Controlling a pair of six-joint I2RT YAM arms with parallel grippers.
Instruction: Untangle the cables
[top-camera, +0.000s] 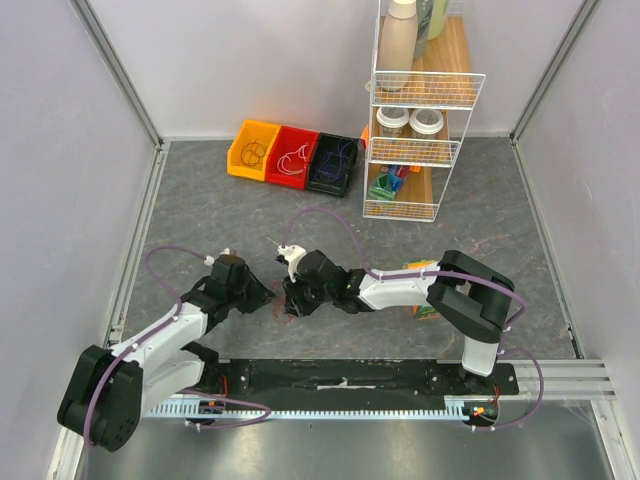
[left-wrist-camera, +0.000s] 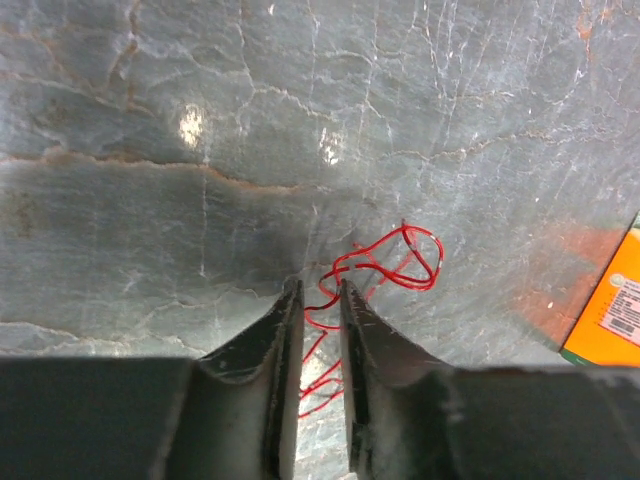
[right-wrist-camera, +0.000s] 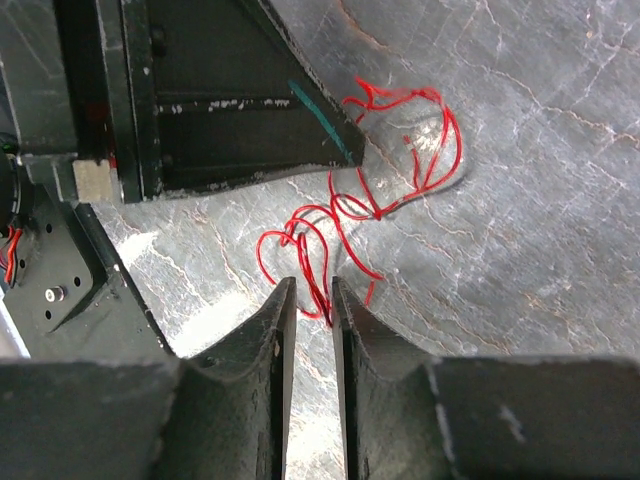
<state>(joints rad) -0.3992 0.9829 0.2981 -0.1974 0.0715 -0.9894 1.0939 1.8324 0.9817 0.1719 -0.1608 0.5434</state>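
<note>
A thin red cable (top-camera: 279, 311) lies in tangled loops on the grey table between my two grippers. In the left wrist view the red cable (left-wrist-camera: 385, 262) runs from ahead of the fingers back into the narrow gap between them. My left gripper (left-wrist-camera: 318, 290) is slightly open with the wire in the gap, not pinched. In the right wrist view the red cable (right-wrist-camera: 345, 215) loops just ahead of my right gripper (right-wrist-camera: 310, 285), which is also slightly open with a strand at its tips. The left gripper (top-camera: 262, 293) and right gripper (top-camera: 291, 303) face each other closely.
Yellow (top-camera: 253, 150), red (top-camera: 293, 156) and black (top-camera: 333, 163) bins at the back each hold a thin wire. A white wire rack (top-camera: 415, 110) with jars and bottles stands at the back right. An orange box (left-wrist-camera: 610, 310) lies under the right arm.
</note>
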